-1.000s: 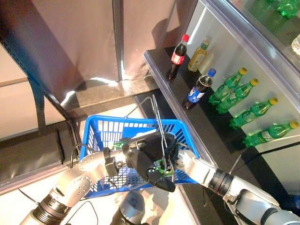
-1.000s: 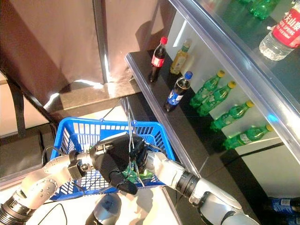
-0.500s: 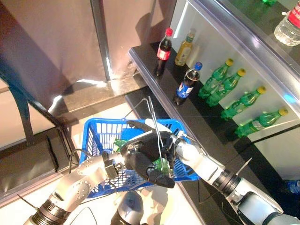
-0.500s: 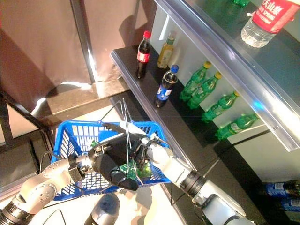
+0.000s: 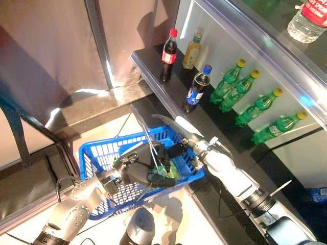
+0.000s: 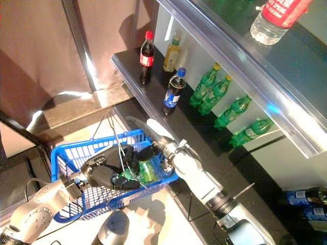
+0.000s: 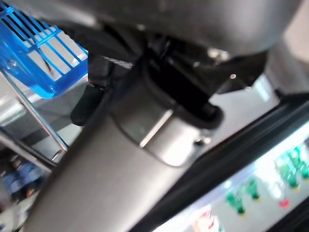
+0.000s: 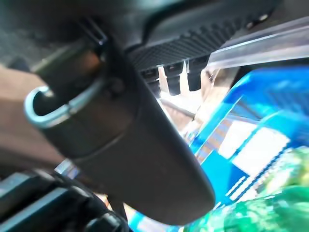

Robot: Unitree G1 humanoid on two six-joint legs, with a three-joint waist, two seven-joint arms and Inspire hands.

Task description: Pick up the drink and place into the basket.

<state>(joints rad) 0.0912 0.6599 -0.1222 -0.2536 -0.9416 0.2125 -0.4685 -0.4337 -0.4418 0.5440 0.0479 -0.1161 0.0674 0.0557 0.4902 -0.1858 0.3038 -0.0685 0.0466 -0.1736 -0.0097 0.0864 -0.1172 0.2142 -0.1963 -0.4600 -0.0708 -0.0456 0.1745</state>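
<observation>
A blue plastic basket [image 5: 97, 163] with wire handles [image 5: 144, 133] hangs low in front of a dark shelf. Inside it, at the right end, lies a green drink bottle [image 5: 177, 167] [image 6: 146, 171]. My left hand [image 5: 134, 170] is at the basket's middle with its fingers curled round the wire handles. My right hand [image 5: 178, 149] reaches in from the right and hovers just over the bottle. Its white-covered thumb [image 5: 176, 125] sticks out straight, off the bottle. The right wrist view shows the green bottle [image 8: 270, 203] past that thumb, untouched.
On the dark shelf [image 5: 153, 66] stand a red-capped cola bottle [image 5: 168, 53], a yellow drink [image 5: 191, 43] and a blue-capped dark bottle [image 5: 196, 92]. Several green bottles [image 5: 255, 106] stand further right. A water bottle [image 5: 311, 20] rests on the upper shelf.
The camera has shifted, so the shelf sits higher and further left in view. My right hand has lifted off the green bottle and its thumb now points away; the bottle lies in the basket.
</observation>
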